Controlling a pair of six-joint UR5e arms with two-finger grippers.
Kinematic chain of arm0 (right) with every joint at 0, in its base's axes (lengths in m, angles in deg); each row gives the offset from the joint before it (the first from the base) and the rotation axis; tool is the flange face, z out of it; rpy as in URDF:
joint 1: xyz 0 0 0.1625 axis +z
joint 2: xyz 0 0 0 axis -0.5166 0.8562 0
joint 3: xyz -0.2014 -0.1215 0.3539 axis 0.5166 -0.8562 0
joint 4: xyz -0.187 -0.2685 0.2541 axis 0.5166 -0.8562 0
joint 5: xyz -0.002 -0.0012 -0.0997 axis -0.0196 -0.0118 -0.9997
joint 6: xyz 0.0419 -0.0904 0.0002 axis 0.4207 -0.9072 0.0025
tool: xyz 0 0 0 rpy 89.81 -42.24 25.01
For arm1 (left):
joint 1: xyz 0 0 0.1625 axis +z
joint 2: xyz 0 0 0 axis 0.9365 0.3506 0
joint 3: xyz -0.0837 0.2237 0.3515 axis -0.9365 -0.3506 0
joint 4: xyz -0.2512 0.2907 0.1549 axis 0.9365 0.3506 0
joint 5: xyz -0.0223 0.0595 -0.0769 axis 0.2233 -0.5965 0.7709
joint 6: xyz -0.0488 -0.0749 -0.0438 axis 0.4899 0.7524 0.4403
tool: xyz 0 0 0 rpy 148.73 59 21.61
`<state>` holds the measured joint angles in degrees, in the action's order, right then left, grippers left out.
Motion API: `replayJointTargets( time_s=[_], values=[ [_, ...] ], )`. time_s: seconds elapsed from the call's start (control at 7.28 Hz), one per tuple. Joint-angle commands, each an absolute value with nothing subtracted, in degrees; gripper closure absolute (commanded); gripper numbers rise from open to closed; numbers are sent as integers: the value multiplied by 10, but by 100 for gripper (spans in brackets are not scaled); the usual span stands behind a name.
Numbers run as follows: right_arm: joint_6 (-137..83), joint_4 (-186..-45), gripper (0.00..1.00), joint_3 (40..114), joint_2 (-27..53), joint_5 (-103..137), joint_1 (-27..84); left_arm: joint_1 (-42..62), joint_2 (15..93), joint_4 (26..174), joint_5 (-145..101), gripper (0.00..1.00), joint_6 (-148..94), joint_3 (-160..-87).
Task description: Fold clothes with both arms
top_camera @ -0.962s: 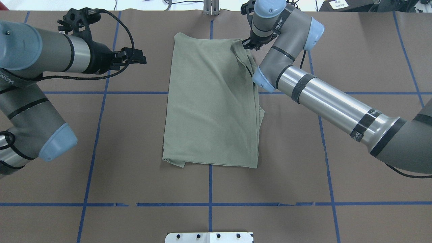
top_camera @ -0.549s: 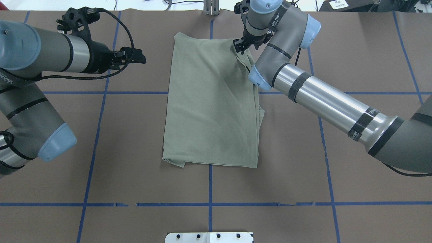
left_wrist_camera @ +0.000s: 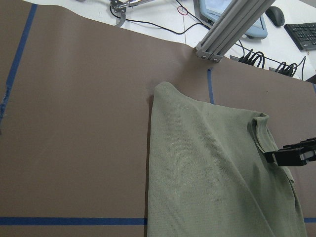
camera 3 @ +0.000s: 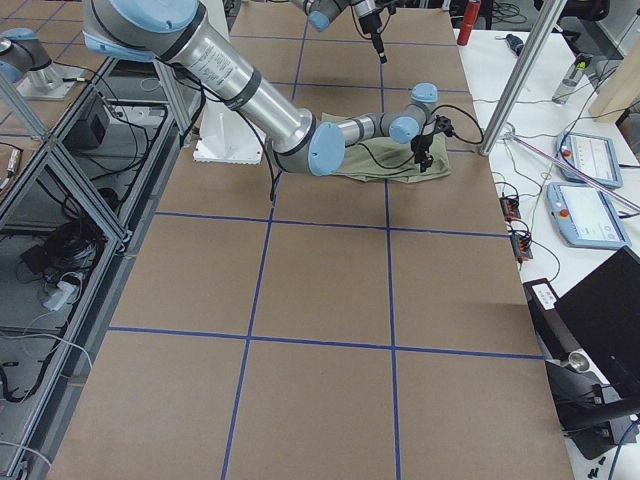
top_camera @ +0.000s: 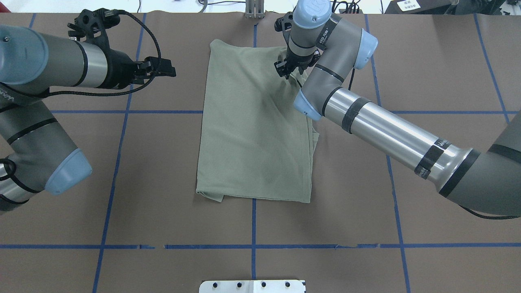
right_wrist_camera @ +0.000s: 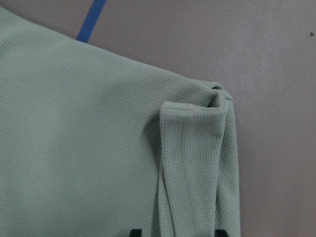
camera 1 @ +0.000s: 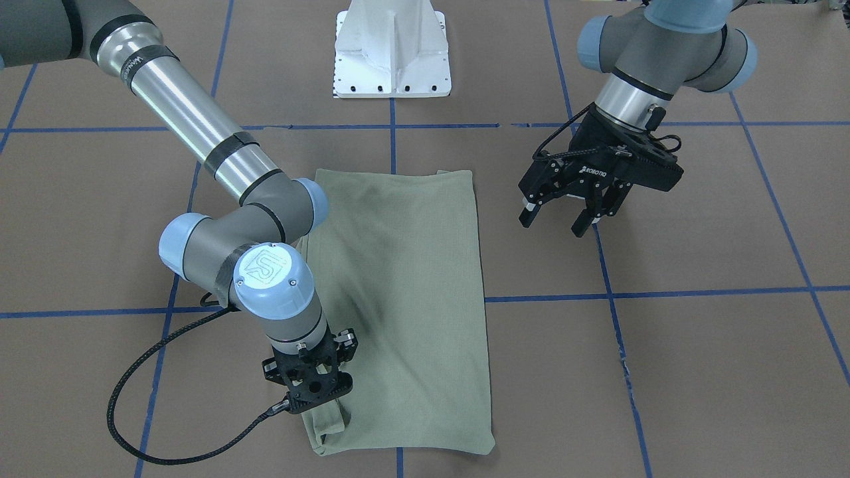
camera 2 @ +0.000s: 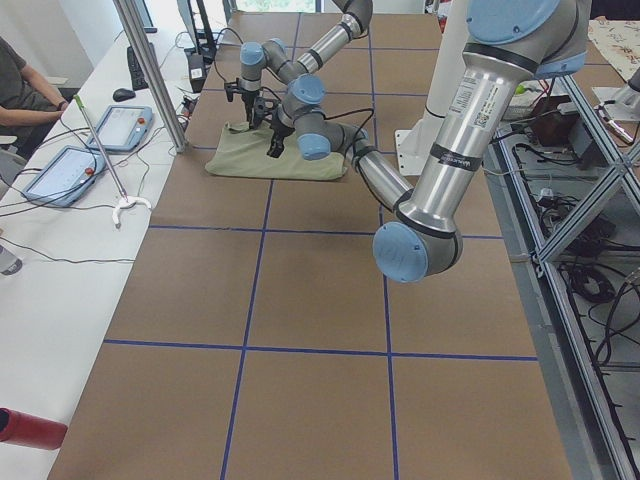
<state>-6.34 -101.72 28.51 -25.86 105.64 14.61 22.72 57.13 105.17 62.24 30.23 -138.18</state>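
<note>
The pale green shirt (top_camera: 252, 122) lies folded into a long rectangle at the middle of the table (camera 1: 398, 279). My right gripper (top_camera: 285, 70) points down over its far right corner. In the right wrist view its two fingertips (right_wrist_camera: 136, 232) stand apart, open, on either side of a narrow doubled-over strip of the shirt (right_wrist_camera: 192, 148). My left gripper (camera 1: 554, 222) hangs open above bare table to the left of the shirt (top_camera: 167, 69), apart from it. The left wrist view shows the shirt's far edge (left_wrist_camera: 212, 173) and one finger of the right gripper (left_wrist_camera: 291, 155).
Blue tape lines (top_camera: 253, 246) grid the brown table. The white pedestal base (camera 1: 392, 53) stands at the near edge. An aluminium post (top_camera: 254, 10) rises beyond the shirt. A side table holds tablets (camera 2: 120, 125), with a seated person (camera 2: 20, 80) beside it.
My right gripper has moved left and toward the robot, from just off the shirt's far right corner to over its folded edge. The left arm has not moved.
</note>
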Motion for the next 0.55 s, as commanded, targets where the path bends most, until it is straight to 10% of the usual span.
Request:
replayJointTargets(
  time_s=[0.0,0.41],
  values=[
    [-64,-1017,64,282,-258,1057,142,226,571,1052,623,0,302,-1382],
    [-66,-1017,64,278,-258,1053,142,227,571,1052,623,0,302,-1382]
  ],
)
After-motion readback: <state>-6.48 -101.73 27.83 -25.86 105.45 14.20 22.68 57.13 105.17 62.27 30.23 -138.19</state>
